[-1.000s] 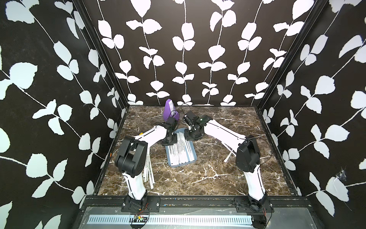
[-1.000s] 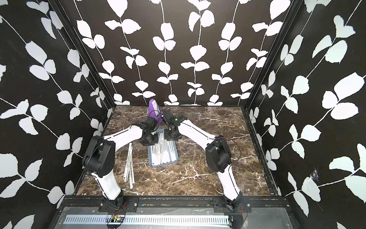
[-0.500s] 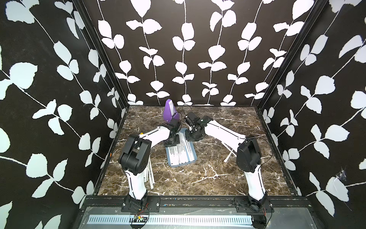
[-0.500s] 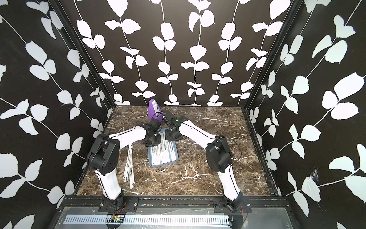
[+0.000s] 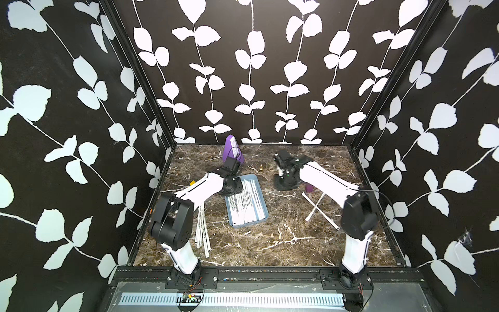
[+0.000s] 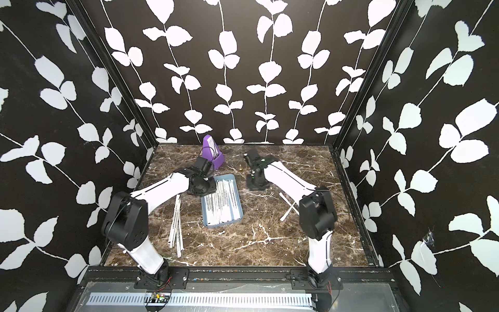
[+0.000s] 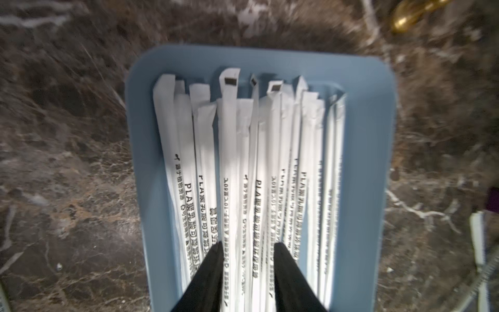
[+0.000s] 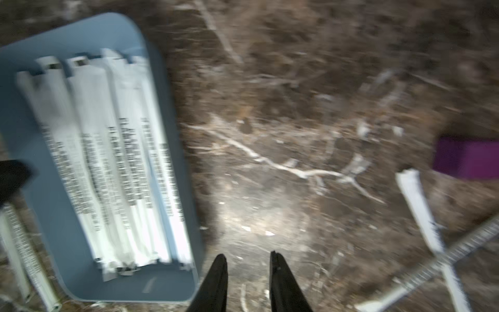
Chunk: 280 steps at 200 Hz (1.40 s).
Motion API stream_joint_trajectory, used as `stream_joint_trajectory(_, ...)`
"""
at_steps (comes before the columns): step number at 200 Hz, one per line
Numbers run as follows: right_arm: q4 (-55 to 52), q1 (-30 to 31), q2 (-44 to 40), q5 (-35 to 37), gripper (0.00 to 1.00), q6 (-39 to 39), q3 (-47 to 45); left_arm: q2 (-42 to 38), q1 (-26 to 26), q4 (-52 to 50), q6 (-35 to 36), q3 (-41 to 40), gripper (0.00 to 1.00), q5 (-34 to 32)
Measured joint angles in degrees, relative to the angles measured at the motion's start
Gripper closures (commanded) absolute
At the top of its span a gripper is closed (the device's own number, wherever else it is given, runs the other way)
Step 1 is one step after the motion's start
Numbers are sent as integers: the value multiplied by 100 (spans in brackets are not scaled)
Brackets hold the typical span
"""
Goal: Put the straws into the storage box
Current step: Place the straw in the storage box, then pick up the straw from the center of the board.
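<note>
The task looks well past halfway but not finished: the storage box (image 5: 249,224) sits flat on the bench (image 5: 270,243), roughly midway between the left and right edges and somewhat nearer the far edge. Most of the straws (image 5: 246,201) already lie in it lengthwise, side by side and partly overlapping, covering its floor almost from wall to wall. Two lots lie outside it. A loose bundle (image 5: 202,229) of several wrapped straws lies on the bench toward the left edge, near the box's left wall and partly under the left arm; the exact count cannot be told. A crossed pair (image 5: 316,205) lies toward the right edge, well apart from the box, one over the other, near a small purple block (image 5: 309,188). The left fingers (image 7: 212,272) hover low over the box, toward its far left corner, spread with a clear gap; straws lie in the box beneath that gap and nothing appears pinched. The right fingers (image 8: 217,281) are likewise spread, over bare bench between the box and the crossed pair, holding nothing. What is left, then, is to gather both lots, the bundle falling naturally to the left arm and the crossed pair to the right; the purple metronome (image 5: 232,148) at the far edge plays no part
</note>
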Motion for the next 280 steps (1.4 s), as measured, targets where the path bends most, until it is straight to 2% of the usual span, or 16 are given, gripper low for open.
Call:
stream_joint_trajectory(21,-57,-643,-494,179,66,-68,-833,-509,9,0,380,2,55,-127)
stream_joint_trajectory(38,-59,-1108,-680,256,65,-44,-1353,-892,9,0,861,-24,49,-518)
stream_joint_trajectory(54,39,-1373,-728,284,64,44,-1740,-1200,15,4,1270,-151,40,-975)
stream_joint_trajectory(68,232,-1565,-728,289,64,170,-2031,-1462,50,35,1539,-382,28,-1222)
stream_joint_trajectory(88,516,-1825,-726,190,64,297,-2302,-1856,238,240,1655,-920,20,-1187)
stream_joint_trajectory(127,848,-2159,-616,111,66,321,-2315,-2236,752,964,1429,-1945,21,-518)
stream_joint_trajectory(156,966,-2232,-426,177,68,273,-2308,-2194,745,1202,1401,-1989,23,-254)
stream_joint_trajectory(211,1110,-2385,37,227,69,107,-2155,-2175,739,1355,1403,-1989,24,-170)
stream_joint_trajectory(251,1067,-2396,127,284,83,-2,-2090,-2096,739,1362,1401,-1989,25,-129)
stream_joint_trajectory(280,1049,-2389,105,350,90,-118,-2090,-2096,739,1370,1403,-1989,25,-129)
